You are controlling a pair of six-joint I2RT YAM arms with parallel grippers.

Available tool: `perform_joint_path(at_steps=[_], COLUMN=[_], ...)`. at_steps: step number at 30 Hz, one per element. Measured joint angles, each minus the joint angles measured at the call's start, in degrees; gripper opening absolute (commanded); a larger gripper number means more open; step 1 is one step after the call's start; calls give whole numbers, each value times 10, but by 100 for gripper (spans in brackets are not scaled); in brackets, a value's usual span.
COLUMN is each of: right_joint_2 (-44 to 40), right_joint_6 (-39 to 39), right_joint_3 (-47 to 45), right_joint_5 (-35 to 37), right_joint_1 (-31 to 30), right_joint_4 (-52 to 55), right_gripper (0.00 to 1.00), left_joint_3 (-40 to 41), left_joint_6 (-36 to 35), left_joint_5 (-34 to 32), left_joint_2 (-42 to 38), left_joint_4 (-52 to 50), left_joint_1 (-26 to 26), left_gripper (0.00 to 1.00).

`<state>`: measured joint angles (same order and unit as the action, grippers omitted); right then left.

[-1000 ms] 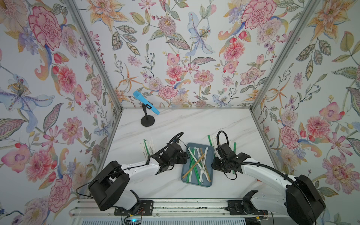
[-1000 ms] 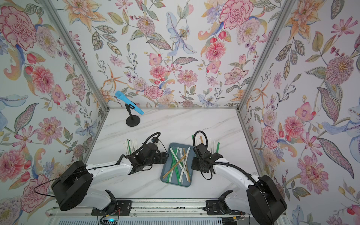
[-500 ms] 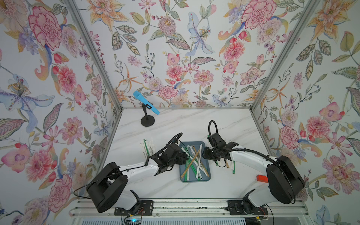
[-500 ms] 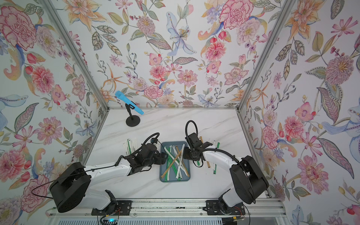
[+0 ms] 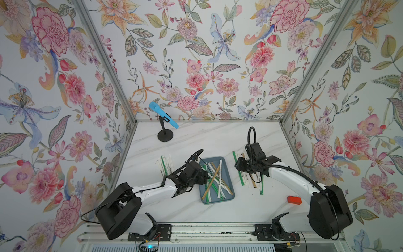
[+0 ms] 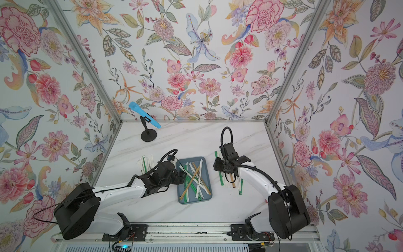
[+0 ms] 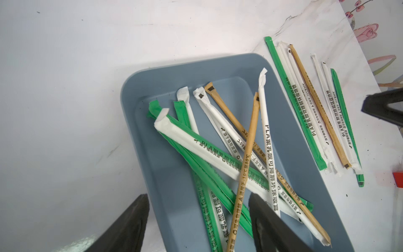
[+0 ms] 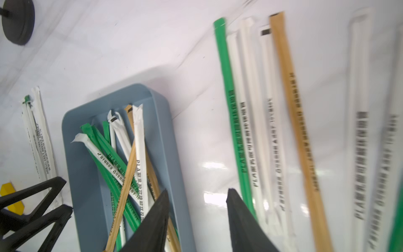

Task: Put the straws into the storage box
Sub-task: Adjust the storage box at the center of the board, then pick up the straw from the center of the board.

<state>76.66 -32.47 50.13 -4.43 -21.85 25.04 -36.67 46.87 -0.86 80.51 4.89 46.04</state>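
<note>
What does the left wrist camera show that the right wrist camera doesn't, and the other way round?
Only the left wrist view: the small red block at the picture's edge and a strip of flowered wall.
Only the right wrist view: the black round stand base, a few straws on the left arm's side of the storage box, and a yellow piece at the picture's edge.
Both: the storage box holding crossed straws, and the row of straws lying on the table beside it.
</note>
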Motion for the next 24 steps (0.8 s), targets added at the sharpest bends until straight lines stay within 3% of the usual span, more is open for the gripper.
perform_joint_path(at_steps=[6,9,16,24], right_joint_2=[-29,-13,45,96], right_joint_6=[37,58,99,111], right_joint_3=[-50,-56,-56,-56], right_joint_5=[25,36,38,38], right_joint_1=[166,210,228,224], right_joint_4=[19,30,27,11], right_gripper=[44,40,38,37], left_joint_3=[0,0,0,0], left_joint_6=[0,-3,-14,-17], left_joint_5=[-9,-9,-22,-40], left_joint_2=[-4,-4,-4,-16], left_joint_4=[-2,-2,-2,-9], left_joint_1=[0,0,0,0], left_gripper=[77,80,88,90])
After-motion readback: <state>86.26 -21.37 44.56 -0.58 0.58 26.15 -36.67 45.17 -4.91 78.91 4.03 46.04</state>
